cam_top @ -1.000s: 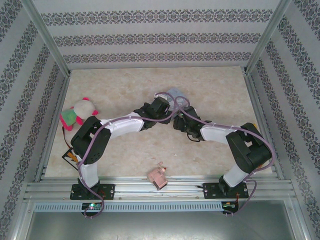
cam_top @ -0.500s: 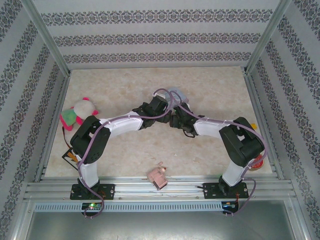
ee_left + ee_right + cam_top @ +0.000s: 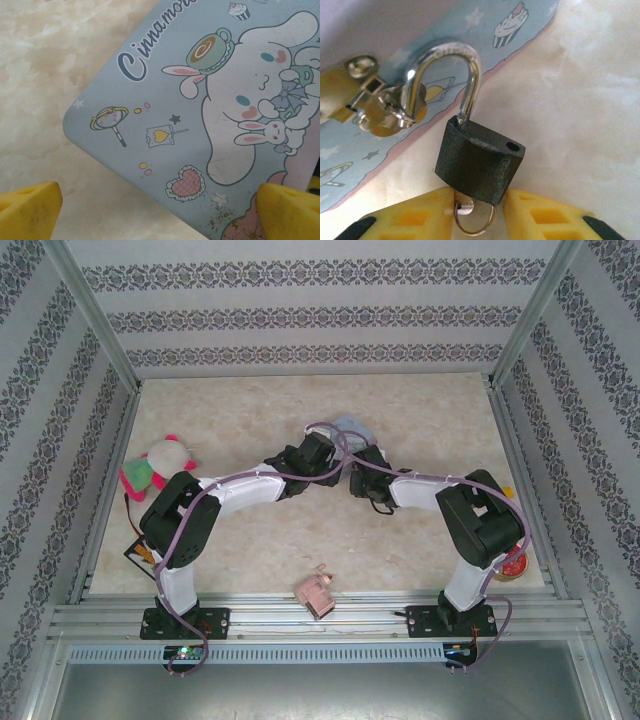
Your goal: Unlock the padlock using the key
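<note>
Flanking padlock point(image 3: 479, 157) key point(image 3: 464, 206): right claw point(image 3: 480, 196) narrow, grip unclear | left claw point(image 3: 157, 195) wide above tin point(image 3: 165, 90)

1. The key point(image 3: 464, 206) is mostly buried under the padlock point(image 3: 479, 160), between the fingers point(image 3: 420, 217) of the right gripper point(image 3: 479, 220); just a stub and ring point(image 3: 491, 216) show.
2. Squeezed or merely flanked? The contact is hidden, perhaps touching.
3. The blue tin point(image 3: 200, 125) runs off the frame edges.

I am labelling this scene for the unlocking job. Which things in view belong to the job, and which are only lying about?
For the job: padlock, hooked through the latch of the blue tin; key under it, between the fingers of the right gripper.
Lying about: plush toy; pink blocky object; small red-orange item.
</note>
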